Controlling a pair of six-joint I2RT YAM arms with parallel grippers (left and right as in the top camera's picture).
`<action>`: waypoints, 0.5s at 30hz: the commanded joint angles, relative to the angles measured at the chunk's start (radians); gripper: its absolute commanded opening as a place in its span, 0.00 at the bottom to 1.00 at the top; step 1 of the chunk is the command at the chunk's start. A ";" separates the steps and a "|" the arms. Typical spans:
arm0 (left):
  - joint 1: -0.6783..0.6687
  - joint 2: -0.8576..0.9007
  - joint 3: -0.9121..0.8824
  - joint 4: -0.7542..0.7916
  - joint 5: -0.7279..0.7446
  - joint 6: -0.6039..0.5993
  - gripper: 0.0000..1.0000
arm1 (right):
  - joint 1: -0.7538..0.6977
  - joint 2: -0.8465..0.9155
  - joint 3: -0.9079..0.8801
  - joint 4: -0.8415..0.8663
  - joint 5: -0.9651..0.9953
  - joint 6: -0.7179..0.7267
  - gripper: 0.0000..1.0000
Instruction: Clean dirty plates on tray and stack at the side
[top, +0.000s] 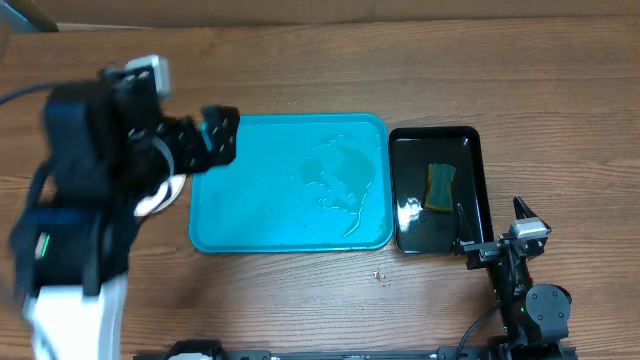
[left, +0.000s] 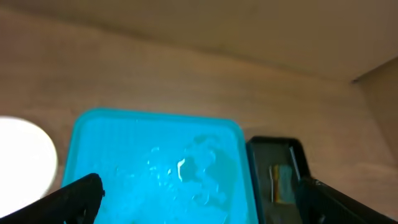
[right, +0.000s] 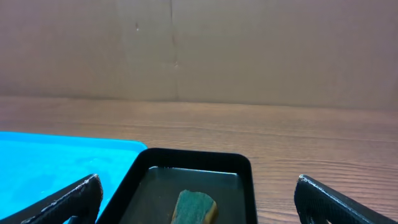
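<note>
Overhead: the tray (top: 260, 200) lies mid-frame; 1 white plate (top: 163, 199) shows just left of it. Left wrist: left end effector (left: 199, 202) wide, nothing held. Right wrist: right end effector (right: 199, 200) wide, black tray (right: 193, 153) lower centre.

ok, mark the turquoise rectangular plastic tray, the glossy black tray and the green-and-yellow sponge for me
turquoise rectangular plastic tray (top: 250, 200): overhead view, bare floor left of centre.
glossy black tray (top: 415, 228): overhead view, bare floor at lower left.
green-and-yellow sponge (top: 440, 188): overhead view, middle of its top face.
</note>
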 joint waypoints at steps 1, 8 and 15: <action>-0.001 -0.110 0.000 -0.025 -0.063 0.031 1.00 | -0.002 -0.010 -0.011 0.006 -0.008 -0.004 1.00; -0.001 -0.324 -0.073 -0.124 -0.089 0.031 1.00 | -0.001 -0.010 -0.011 0.006 -0.008 -0.004 1.00; -0.001 -0.586 -0.422 0.044 -0.085 0.023 1.00 | -0.002 -0.010 -0.011 0.006 -0.008 -0.004 1.00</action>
